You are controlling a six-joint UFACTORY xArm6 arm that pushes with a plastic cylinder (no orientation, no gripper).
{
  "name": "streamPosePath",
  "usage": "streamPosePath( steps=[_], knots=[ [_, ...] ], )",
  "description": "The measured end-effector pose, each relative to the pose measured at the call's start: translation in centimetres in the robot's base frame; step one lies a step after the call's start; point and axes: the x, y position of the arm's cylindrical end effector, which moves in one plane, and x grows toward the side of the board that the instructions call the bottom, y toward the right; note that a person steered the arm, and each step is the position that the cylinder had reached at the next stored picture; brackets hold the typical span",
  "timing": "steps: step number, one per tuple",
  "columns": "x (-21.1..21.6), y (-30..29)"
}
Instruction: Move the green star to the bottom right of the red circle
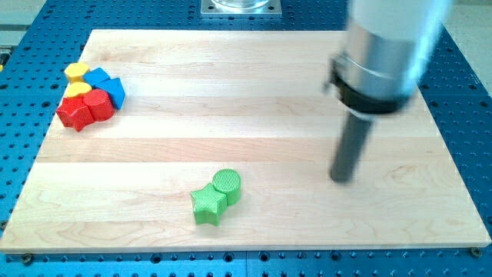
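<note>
Camera view: rod coming down from the view's upper right, blurred grey housing above it, my tip [341,178] resting on the wooden board [254,92] right of centre. Tip has hold of nothing and touches no block; it's a bare rod, so nothing to open or close.

Nearest blocks sit to the tip's left and a bit lower in the view, well apart from it: green star [207,205] near the board's bottom edge, just left of centre, with a green cylinder [227,185] touching it on its upper right side. These two form a pair on their own.

Far across the board, at the view's upper left corner, a tight cluster: red circle [99,105] with a red star [76,113] touching it on the left, two blue blocks behind them [114,90] [98,77], shapes hard to tell, and two yellow pieces [75,72] [74,89], the upper one looks like a hexagon, lower one mostly hidden. Green star is well apart from the red circle, lower and to its right in the view.

Blue perforated table [477,115] surrounds the board.
</note>
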Motion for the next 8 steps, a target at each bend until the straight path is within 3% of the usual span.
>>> streamPosePath(
  steps=[1,4,5,7,8],
  knots=[
    [2.6,-6.2],
    [0.2,-29.4],
    [-0.3,-29.8],
    [6.1,-26.5],
    [6.4,-28.2]
  ],
)
